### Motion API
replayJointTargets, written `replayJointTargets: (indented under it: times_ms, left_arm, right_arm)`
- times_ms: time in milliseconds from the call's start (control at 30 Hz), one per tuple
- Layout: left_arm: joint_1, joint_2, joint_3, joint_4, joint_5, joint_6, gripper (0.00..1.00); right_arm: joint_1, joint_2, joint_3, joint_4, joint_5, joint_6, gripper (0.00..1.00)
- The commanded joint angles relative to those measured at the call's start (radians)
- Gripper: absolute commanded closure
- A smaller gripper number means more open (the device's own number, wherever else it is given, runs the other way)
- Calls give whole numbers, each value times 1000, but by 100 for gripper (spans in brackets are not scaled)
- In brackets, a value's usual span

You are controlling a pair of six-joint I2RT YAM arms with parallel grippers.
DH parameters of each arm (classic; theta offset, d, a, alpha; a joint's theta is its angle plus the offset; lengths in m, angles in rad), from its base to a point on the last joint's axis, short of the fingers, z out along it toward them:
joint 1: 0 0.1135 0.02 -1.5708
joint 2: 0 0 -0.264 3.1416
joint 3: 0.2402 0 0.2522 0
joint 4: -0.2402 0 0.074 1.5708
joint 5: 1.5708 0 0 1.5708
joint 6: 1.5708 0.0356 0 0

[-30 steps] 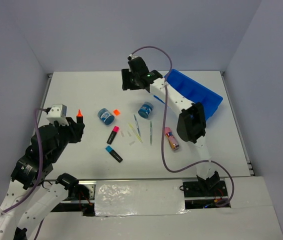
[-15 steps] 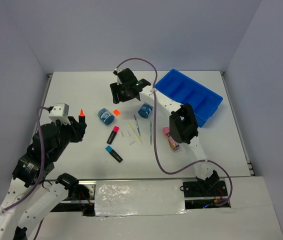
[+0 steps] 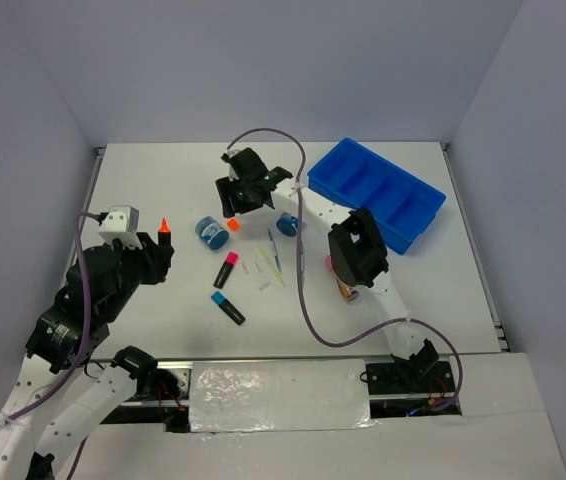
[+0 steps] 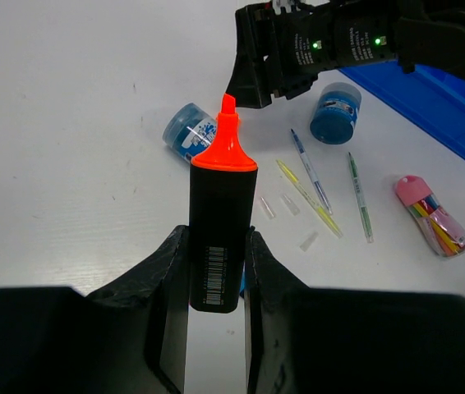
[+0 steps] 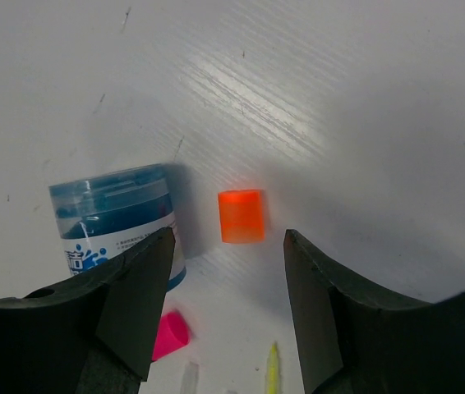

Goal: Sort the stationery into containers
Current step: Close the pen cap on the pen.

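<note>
White tabletop [image 3: 163,180] carries all items; directions use the overhead view, with 12 o'clock at the far edge.

Blue four-compartment tray [image 3: 401,178] sits at 2 o'clock from the tabletop centre. No stationery is visible in it.

Left gripper [image 4: 216,246] is raised at 8 o'clock. Its fingers are closed partway, clamping the black barrel of the orange highlighter [image 4: 223,213], which stands with its bare orange tip pointing up.

Right gripper [image 5: 228,238] is at 11 o'clock from the centre. Its fingers are spread apart and hold nothing. In the wrist view the orange cap [image 5: 241,216] lies on the tabletop between the two fingertips, apart from both.

One blue tub [image 5: 117,217] lies on its side just beside the cap, at its 9 o'clock. The second tub [image 4: 335,113] lies on its side at the cap's 3 o'clock.

The pink-gold cylinder [image 4: 434,215] lies at 4 o'clock.

The pink-capped highlighter [image 3: 226,268] and blue-capped highlighter [image 3: 228,308] lie at 7 o'clock.

Three thin pens [image 4: 310,172] lie near the centre.
</note>
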Motion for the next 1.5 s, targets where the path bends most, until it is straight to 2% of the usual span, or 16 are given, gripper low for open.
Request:
replayJointTargets:
  times_ms: [0, 233, 833, 1133, 1300, 1467]
  left_arm:
    - [-4, -4, 5, 41, 1, 25, 100]
    - [-4, -5, 5, 40, 4, 27, 100]
    - [-4, -13, 5, 40, 4, 28, 100]
    - [-4, -10, 5, 40, 7, 28, 100]
    - [-4, -10, 5, 41, 9, 30, 100]
    - [-4, -10, 5, 41, 9, 30, 100]
  right_arm:
    - [7, 26, 33, 31, 0, -3, 37]
    - [9, 64, 54, 17, -9, -11, 39]
    - [29, 109, 71, -33, 79, -57, 40]
    - [30, 97, 44, -20, 107, -80, 45]
    - [35, 100, 41, -20, 109, -125, 39]
    - [46, 103, 41, -27, 124, -163, 38]
